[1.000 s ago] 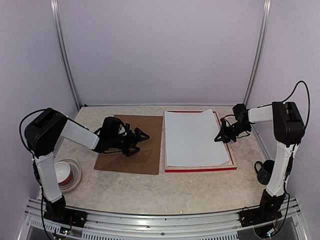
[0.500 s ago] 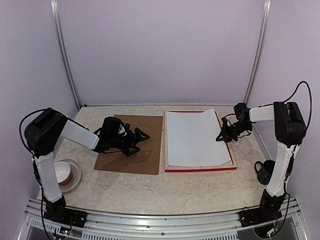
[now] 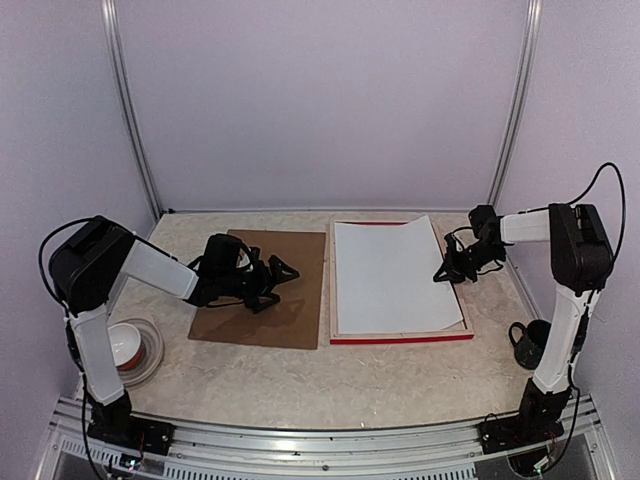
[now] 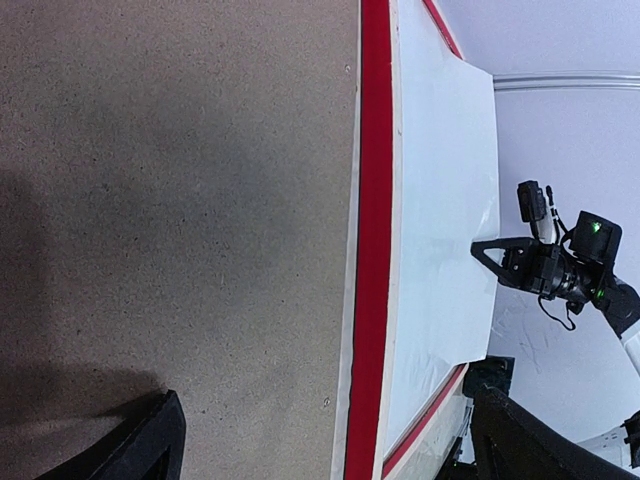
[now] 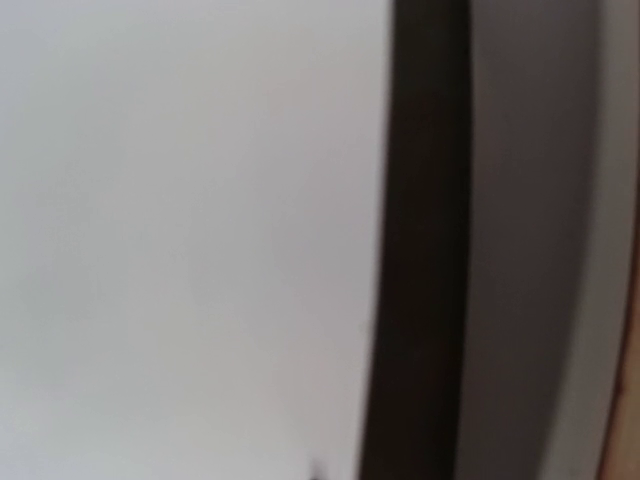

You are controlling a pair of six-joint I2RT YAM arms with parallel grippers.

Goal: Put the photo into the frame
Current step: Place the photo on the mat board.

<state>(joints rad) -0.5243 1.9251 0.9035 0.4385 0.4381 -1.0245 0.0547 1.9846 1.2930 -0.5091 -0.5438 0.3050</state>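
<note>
The frame (image 3: 400, 338) lies flat right of centre, with red edges and a pale wood inner rim; it also shows in the left wrist view (image 4: 375, 250). A white sheet (image 3: 390, 275) lies in it slightly skewed. It seems to be the photo print side down, as no cat picture shows. My right gripper (image 3: 446, 272) sits at the sheet's right edge, its tip over the paper, apparently shut on it. The right wrist view is a blur of white sheet (image 5: 180, 230). My left gripper (image 3: 278, 274) is open and empty over the brown backing board (image 3: 300, 310); both of its fingers (image 4: 150, 445) show in the left wrist view.
A clear dish with a red and white object (image 3: 132, 347) stands by the left arm's base. A black mug (image 3: 530, 342) stands by the right arm's base. White walls enclose the table on three sides.
The white sheet has shifted slightly to the right inside the frame, along with my right gripper. The left arm has not moved.
</note>
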